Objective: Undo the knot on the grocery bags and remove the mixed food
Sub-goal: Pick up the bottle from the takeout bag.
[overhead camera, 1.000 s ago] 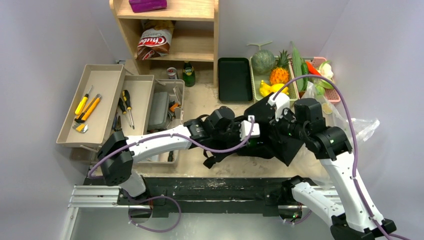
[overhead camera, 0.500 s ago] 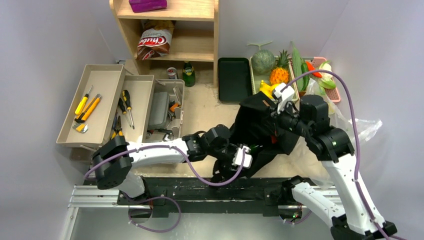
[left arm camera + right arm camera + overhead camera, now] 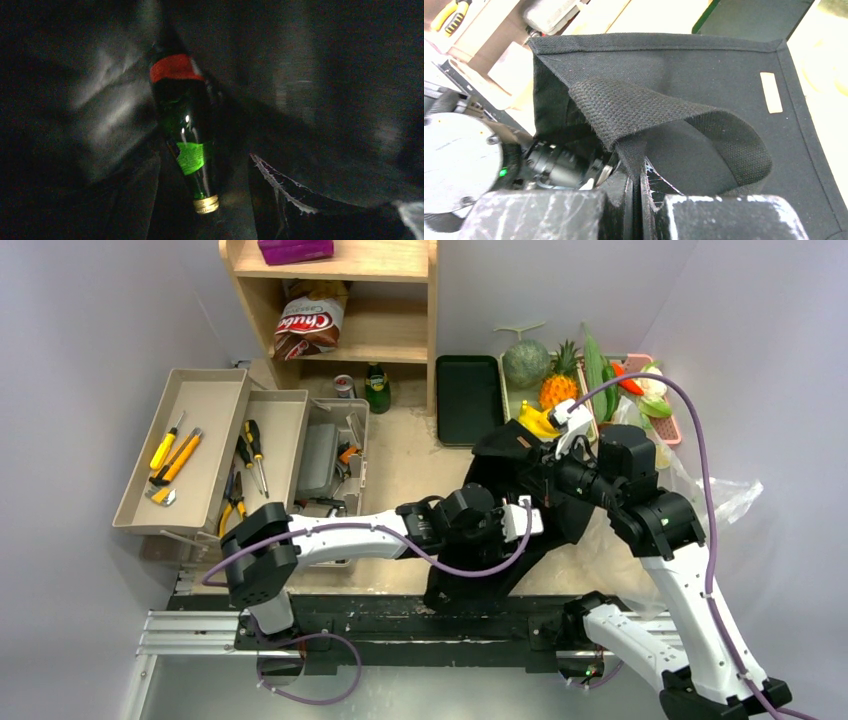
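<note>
The right arm (image 3: 665,525) has its jaws pressed together on the strap (image 3: 624,110) of the black bag (image 3: 510,455), right of centre in the top view, apparently to hold the mouth up so the left arm (image 3: 340,535) can reach inside. Its jaws are spread, with the cap end of a green bottle (image 3: 187,130) between them. The dark interior hides any other food.
</note>
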`<action>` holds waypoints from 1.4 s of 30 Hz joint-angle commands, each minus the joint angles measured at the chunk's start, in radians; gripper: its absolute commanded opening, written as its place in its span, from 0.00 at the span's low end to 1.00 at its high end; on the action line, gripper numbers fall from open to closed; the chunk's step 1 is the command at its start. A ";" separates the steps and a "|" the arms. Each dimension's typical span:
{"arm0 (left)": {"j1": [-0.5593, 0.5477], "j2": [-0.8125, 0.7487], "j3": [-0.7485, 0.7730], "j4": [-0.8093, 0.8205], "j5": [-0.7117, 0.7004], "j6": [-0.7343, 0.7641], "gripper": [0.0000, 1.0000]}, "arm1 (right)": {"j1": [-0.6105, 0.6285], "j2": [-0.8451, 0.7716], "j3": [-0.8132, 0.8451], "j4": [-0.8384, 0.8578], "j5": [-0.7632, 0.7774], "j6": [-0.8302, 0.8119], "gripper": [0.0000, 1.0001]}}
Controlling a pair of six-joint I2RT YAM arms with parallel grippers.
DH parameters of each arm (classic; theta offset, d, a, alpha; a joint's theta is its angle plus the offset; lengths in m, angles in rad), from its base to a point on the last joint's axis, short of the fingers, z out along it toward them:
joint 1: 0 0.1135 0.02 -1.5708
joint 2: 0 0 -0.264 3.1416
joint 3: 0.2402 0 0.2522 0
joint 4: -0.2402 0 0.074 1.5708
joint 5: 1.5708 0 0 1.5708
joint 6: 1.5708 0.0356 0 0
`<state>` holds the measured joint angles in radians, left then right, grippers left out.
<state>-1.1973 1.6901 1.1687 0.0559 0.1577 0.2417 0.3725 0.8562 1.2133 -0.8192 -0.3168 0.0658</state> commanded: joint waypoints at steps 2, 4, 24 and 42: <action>0.026 0.062 0.016 -0.023 -0.197 -0.180 0.65 | 0.002 -0.013 0.033 0.075 -0.088 0.019 0.00; 0.042 0.087 0.016 -0.044 -0.192 -0.214 0.66 | 0.003 -0.013 0.032 0.075 -0.094 0.016 0.00; 0.054 0.397 0.226 -0.477 -0.186 -0.117 0.00 | 0.002 -0.033 0.018 0.057 -0.086 0.013 0.00; 0.053 -0.053 0.247 -0.709 -0.225 0.107 0.00 | 0.002 -0.030 -0.069 0.083 0.079 -0.015 0.00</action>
<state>-1.1461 1.7199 1.2968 -0.5842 -0.0597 0.2588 0.3748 0.8307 1.1595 -0.7910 -0.2985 0.0669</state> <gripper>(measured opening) 0.284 0.007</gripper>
